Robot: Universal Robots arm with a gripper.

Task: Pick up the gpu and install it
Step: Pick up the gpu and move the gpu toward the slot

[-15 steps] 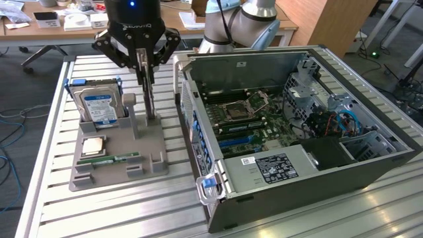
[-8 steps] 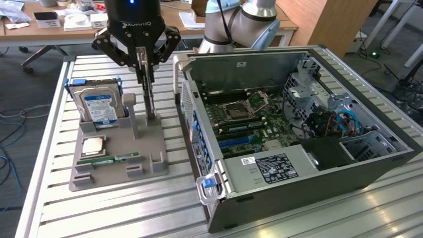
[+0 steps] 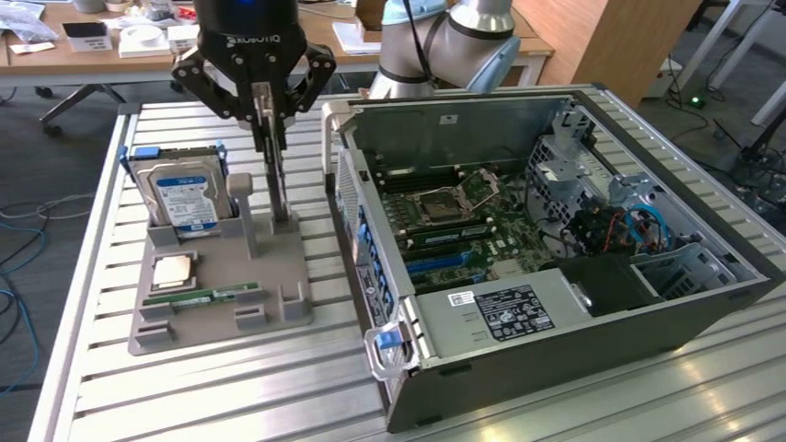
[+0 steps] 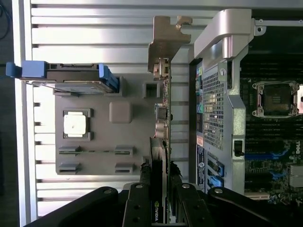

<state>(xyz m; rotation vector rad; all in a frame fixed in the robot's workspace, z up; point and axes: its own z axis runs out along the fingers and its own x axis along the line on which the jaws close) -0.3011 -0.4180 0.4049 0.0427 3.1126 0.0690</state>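
Jaws of the gripper (image 3: 267,115) are standing mostly closed, leaving only a narrow gap. They are pinching the top edge of the gpu (image 3: 278,175), which is hanging upright and edge-on below them.

Taking the computer case (image 3: 639,331) as the reference, it is lying on its side with the open face upward, and the motherboard (image 3: 455,216) is showing inside it. Just beside the case, on the exterior view's left of it, the grey fixture tray (image 3: 209,322) is sitting on the slatted table (image 3: 221,396). The gpu is standing over the edge of that tray nearest the case. Its pale bracket (image 4: 165,45) is lying alongside the case's perforated rear wall, near but apart. Whether its lower edge is clearing the tray's slot I cannot tell. Farther from the case, the hard drive (image 3: 184,198) is standing in its blue frame, with the processor chip (image 3: 172,270) lying flat and the memory stick (image 3: 202,296) standing on its long edge in the tray's holders.

Doing this step well is, in my judgement, depending on a straight vertical draw. The card is thin and tall, so any sideways pull is risking a bind in the slot or a twist in the grip. The bracket is sitting close to the case's pale handle (image 4: 222,33), so clearance there is deserving care.
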